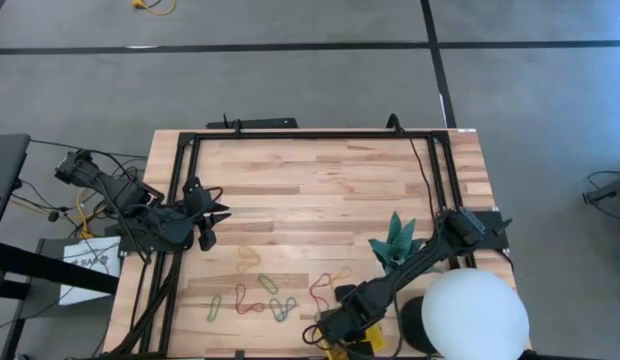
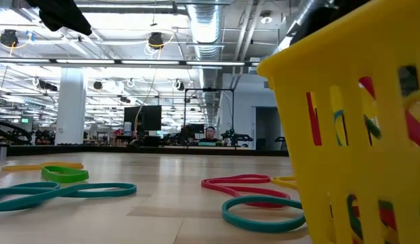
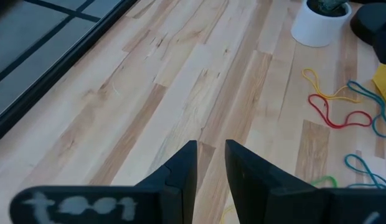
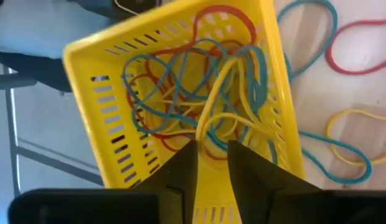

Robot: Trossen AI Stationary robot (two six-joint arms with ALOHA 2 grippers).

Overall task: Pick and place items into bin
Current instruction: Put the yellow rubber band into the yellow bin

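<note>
Right wrist view: right claw (image 4: 211, 152) opens over a yellow loop (image 4: 219, 93) in the bin (image 4: 106, 112).

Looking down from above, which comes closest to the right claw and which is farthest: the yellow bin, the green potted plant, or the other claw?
1. Yellow bin: directly under the right claw, at the table's near edge.
2. Green potted plant: farther up the table, beside the right arm.
3. Left claw: farthest, over the table's left side.
</note>
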